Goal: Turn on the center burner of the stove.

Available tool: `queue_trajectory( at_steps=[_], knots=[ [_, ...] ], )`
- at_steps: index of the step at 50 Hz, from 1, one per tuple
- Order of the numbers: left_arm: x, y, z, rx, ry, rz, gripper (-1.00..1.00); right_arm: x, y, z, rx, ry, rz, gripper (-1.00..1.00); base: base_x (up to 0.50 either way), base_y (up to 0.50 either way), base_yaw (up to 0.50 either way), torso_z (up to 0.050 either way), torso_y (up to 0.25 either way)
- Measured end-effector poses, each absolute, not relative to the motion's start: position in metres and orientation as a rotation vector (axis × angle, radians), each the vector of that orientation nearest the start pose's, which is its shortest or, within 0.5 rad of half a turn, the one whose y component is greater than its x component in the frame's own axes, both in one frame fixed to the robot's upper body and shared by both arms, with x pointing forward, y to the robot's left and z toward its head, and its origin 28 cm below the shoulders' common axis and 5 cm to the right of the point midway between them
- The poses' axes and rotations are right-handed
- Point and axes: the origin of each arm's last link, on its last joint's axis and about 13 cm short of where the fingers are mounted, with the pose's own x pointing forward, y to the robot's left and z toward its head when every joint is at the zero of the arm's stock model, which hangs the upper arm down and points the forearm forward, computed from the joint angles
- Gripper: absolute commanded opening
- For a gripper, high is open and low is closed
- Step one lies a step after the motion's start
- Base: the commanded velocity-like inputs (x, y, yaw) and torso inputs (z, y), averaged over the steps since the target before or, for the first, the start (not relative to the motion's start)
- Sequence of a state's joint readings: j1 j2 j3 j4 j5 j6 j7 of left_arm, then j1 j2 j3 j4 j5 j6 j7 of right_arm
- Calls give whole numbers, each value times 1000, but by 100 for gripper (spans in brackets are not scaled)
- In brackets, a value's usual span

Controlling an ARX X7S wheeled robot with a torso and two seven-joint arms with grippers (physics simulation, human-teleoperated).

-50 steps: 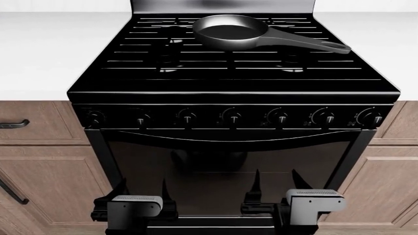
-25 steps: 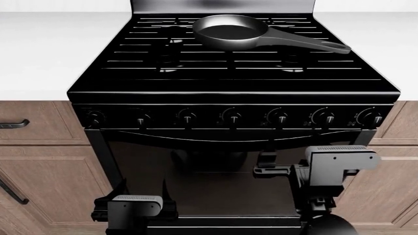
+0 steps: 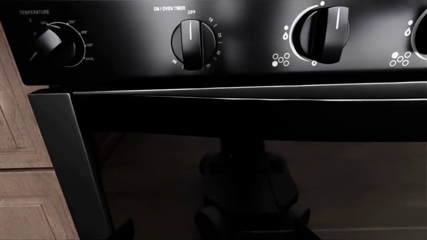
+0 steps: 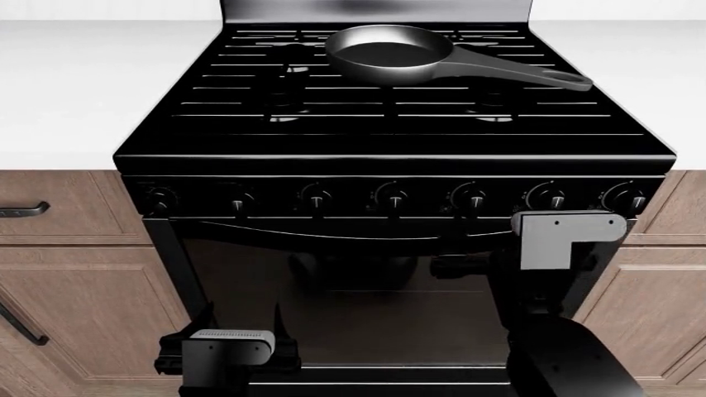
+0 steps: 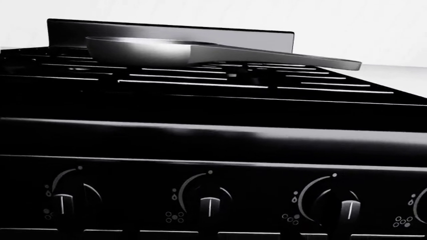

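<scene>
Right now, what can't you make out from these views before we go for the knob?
- Right hand: head view shows it dark against the oven door; open or shut unclear.
- Left hand: same, dark fingers against the dark glass.
- Knob markings: too small in the head view; right wrist view cuts the knob row at the frame edge.
- Center burner: the pan covers the rear middle grates.

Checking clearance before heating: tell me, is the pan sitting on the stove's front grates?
No, the pan rests on the rear grates of the stove, near the back panel.
</scene>
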State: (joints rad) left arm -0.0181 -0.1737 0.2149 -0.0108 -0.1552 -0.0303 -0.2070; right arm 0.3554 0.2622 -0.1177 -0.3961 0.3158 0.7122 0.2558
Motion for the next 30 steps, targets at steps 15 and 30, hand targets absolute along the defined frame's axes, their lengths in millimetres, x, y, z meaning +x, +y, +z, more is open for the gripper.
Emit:
queue_trajectory(
  at_steps=[15,30],
  knots=[
    [209,205,8,29,58,-1,100,278,-117,131,-48,46,-31,100,0,0,0,0,0],
    [209,205,8,28,59,0,100,296,-118,128,-78,109,-35,100,0,0,0,0,0]
  ],
)
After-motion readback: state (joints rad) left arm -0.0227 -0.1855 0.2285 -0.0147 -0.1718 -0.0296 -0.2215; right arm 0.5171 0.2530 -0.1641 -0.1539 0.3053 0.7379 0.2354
